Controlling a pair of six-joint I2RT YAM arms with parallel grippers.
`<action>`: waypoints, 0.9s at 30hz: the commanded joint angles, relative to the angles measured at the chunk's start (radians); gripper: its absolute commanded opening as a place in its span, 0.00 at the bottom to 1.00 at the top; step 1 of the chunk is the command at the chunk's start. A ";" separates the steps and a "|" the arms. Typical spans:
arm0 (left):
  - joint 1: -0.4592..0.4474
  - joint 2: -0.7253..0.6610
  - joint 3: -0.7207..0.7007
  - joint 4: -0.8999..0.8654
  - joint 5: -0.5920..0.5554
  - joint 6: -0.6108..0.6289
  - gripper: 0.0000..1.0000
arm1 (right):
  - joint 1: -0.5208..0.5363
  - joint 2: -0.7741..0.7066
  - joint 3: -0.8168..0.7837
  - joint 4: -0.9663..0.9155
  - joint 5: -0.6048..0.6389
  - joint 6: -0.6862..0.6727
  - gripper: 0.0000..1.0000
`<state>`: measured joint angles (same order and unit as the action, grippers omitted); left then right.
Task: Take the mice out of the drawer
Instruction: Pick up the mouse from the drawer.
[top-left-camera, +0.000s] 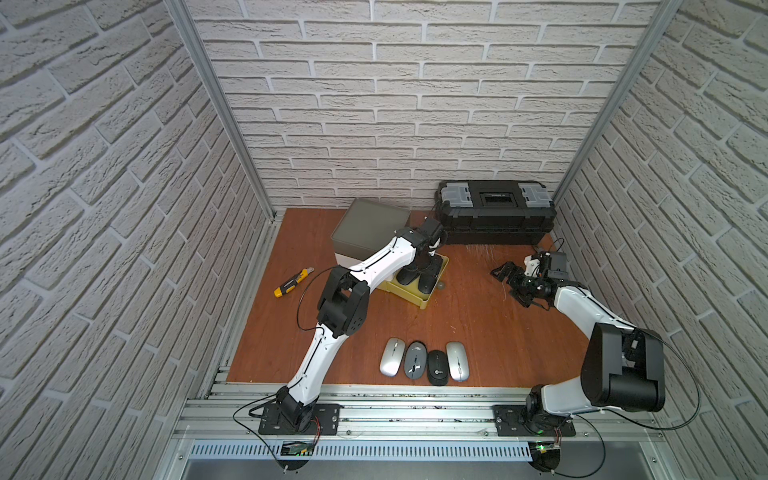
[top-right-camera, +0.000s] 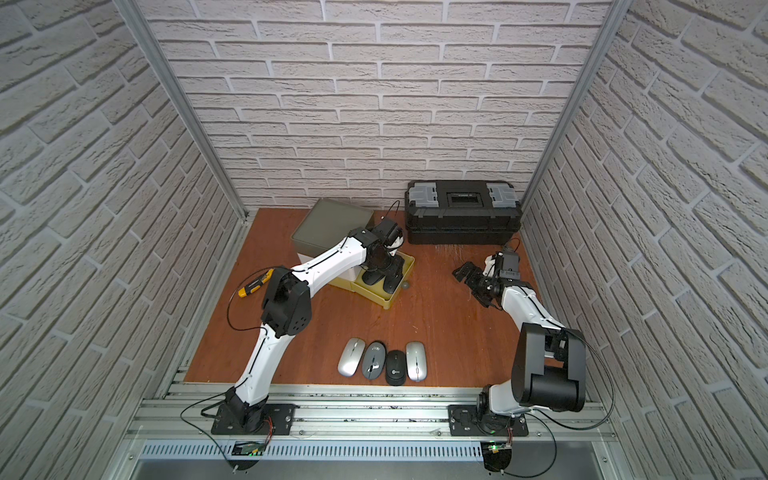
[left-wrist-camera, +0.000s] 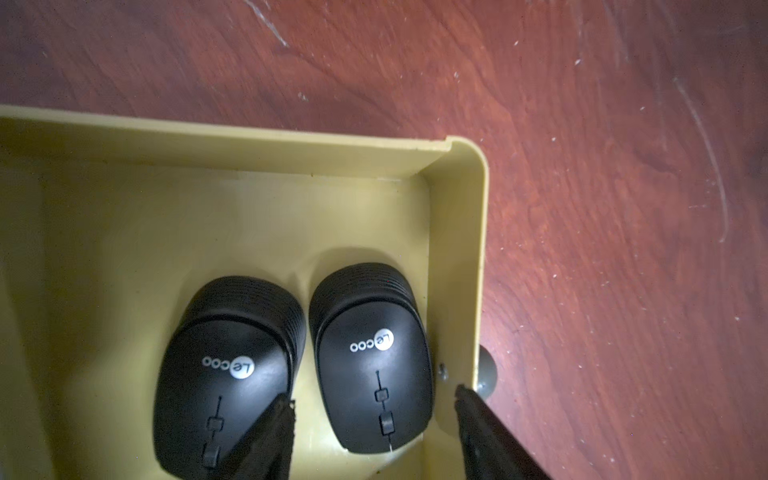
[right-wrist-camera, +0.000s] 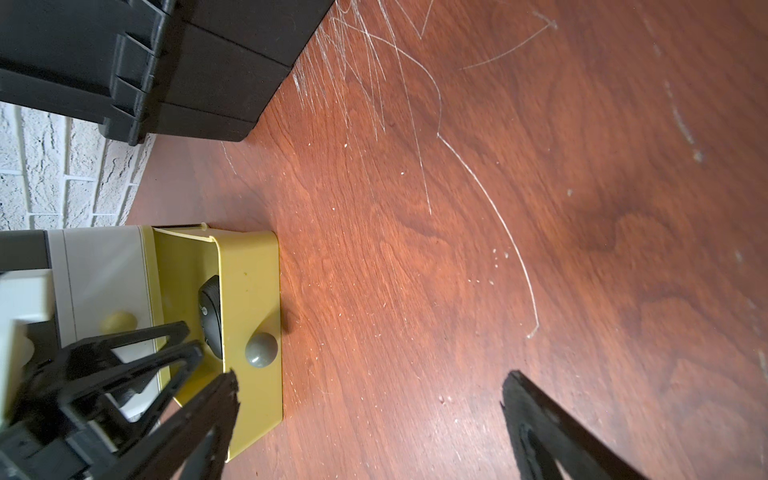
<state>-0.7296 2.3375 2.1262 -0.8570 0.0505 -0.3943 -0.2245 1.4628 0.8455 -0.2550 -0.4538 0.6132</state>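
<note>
Both arms are made of smooth white shells and chunky black joints. The left arm (top-left-camera: 318, 357) has a thin black line down its white shell. A thin black cable (top-left-camera: 298, 307) loops out by its black elbow, which has small round holes in its side. The right arm (top-left-camera: 577, 307) has a big rounded black joint (top-left-camera: 623, 370) and a small black box (top-left-camera: 557, 262) at its far end. Each arm stands on a flat black plate (top-left-camera: 328, 417) with little screws. The left gripper (left-wrist-camera: 372, 394) has thin, black, pointed fingers (left-wrist-camera: 482, 436).
</note>
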 joint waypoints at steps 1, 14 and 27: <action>-0.005 0.028 0.030 -0.036 0.011 0.009 0.65 | -0.001 0.004 -0.015 0.035 -0.016 -0.003 1.00; -0.022 0.073 0.007 -0.054 0.016 -0.011 0.74 | -0.001 0.018 -0.020 0.049 -0.021 0.002 1.00; -0.024 0.100 -0.025 -0.083 -0.142 -0.039 0.77 | 0.002 0.023 -0.024 0.057 -0.022 0.005 1.00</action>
<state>-0.7448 2.4176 2.1319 -0.9112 -0.0391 -0.4236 -0.2245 1.4754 0.8394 -0.2344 -0.4679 0.6151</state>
